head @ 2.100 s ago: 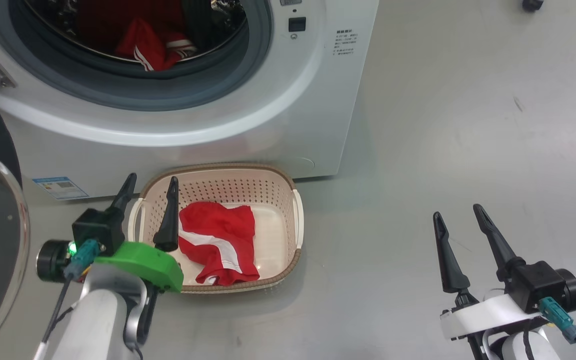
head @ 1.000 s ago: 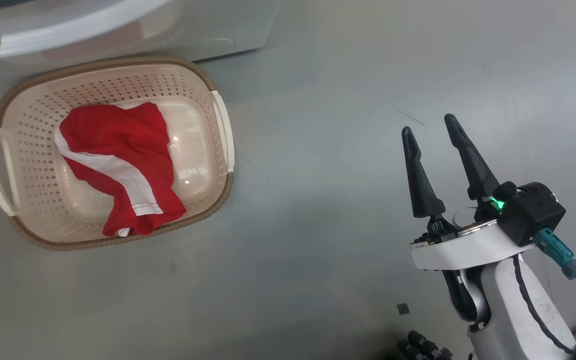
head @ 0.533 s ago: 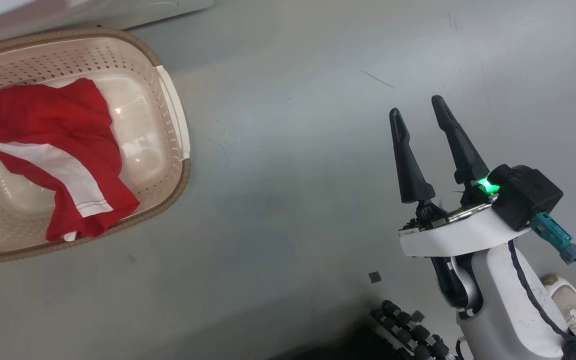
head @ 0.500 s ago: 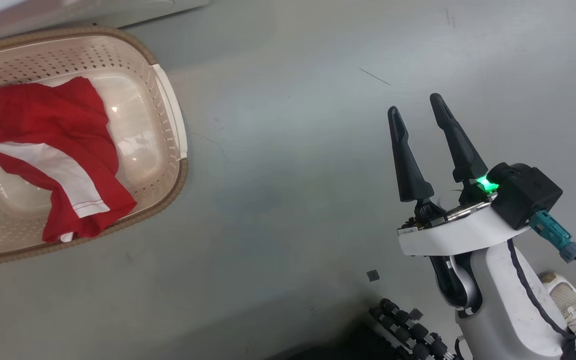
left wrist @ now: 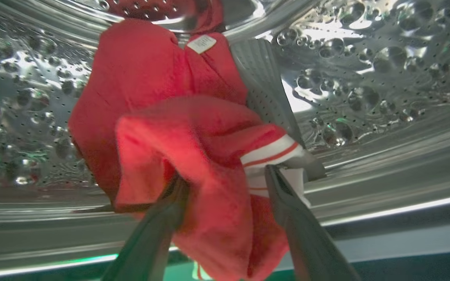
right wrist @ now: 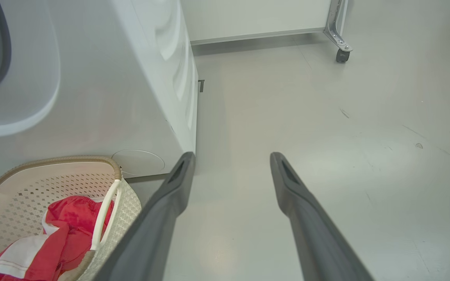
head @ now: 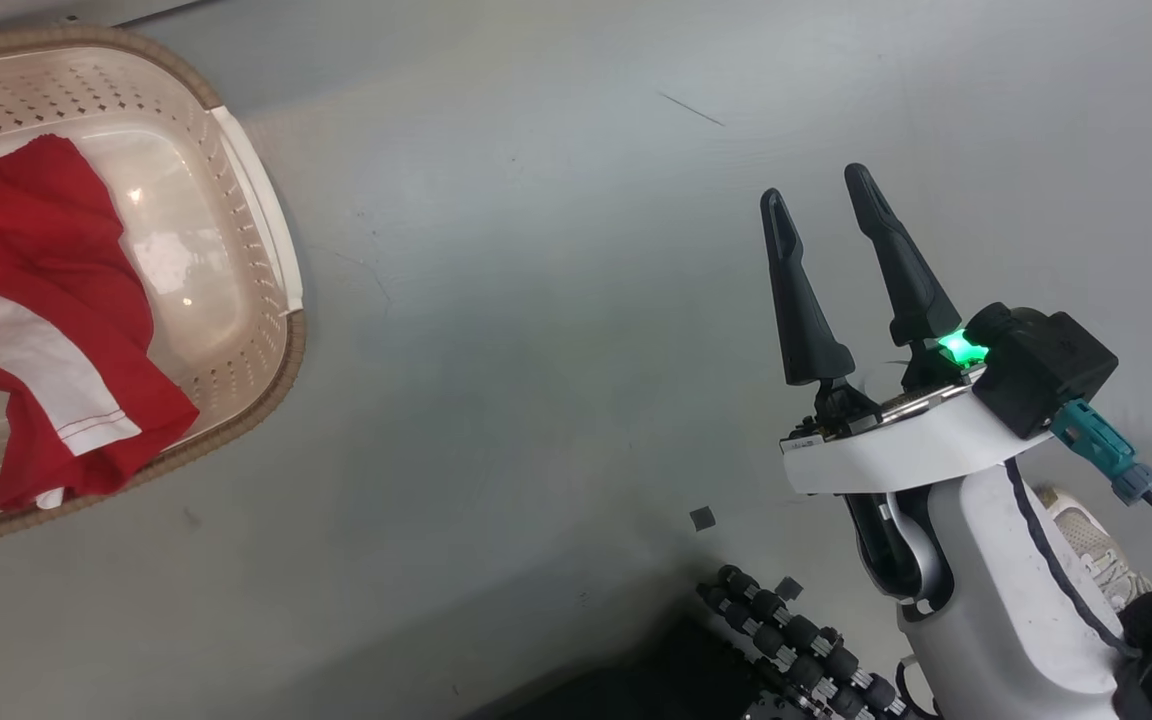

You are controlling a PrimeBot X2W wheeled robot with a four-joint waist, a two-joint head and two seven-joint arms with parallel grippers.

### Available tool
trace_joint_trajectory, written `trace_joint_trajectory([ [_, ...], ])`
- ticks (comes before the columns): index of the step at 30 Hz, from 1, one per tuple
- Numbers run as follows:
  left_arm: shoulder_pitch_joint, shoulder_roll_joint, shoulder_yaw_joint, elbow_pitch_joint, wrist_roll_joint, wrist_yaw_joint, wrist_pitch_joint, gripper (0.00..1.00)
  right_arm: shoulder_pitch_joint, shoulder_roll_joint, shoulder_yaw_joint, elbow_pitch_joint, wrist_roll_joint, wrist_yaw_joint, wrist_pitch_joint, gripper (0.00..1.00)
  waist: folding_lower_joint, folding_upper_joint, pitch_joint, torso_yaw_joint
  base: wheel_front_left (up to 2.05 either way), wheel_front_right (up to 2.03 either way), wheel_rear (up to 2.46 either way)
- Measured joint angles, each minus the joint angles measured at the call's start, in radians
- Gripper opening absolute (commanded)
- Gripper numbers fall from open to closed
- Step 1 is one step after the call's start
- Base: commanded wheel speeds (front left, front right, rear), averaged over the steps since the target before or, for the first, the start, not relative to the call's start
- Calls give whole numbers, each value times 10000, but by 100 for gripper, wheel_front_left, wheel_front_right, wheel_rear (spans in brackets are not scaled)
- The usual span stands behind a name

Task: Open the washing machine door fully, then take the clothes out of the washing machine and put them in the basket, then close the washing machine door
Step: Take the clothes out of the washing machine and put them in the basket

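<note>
Scuffed grey floor; basket holding a red garment sat beside washing machine. Right gripper gaped empty above floor. Left gripper spread wide astride clothes inside steel drum.

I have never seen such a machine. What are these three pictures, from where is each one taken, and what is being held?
It is a two-armed robot emptying a washing machine. The head view looks down at the floor: the basket already contains one red garment, and the right gripper hovers with jaws open, empty. The right wrist view looks along that same gripper. The left wrist view is inside the steel drum: the left gripper has open jaws either side of another red garment, not closed on it.
</note>
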Motion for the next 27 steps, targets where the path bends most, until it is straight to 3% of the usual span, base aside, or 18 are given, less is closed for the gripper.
trace_joint_trajectory([
  [1,-3,0,0,65,4,33,90,100,-8,0,10,4,0,-10,0,100,0,0,18,-22,0,0,0],
  [3,-61,4,-42,109,33,69,238,44,-12,0,35,29,4,-12,0,100,0,0,45,-49,0,0,0],
  [4,-119,4,-59,125,59,71,293,27,-21,0,46,33,12,-13,0,100,0,0,55,-56,0,0,0],
  [5,-193,4,-69,155,63,71,374,0,-35,2,54,38,13,-15,0,100,0,0,64,-60,0,0,0],
  [17,-398,-38,-31,190,23,130,314,0,-281,4,59,82,15,-94,0,100,0,0,127,13,0,0,0],
  [27,-385,-487,71,-86,-217,128,-1058,0,-434,4,-125,173,-96,-111,0,100,0,0,15,255,0,0,0],
])
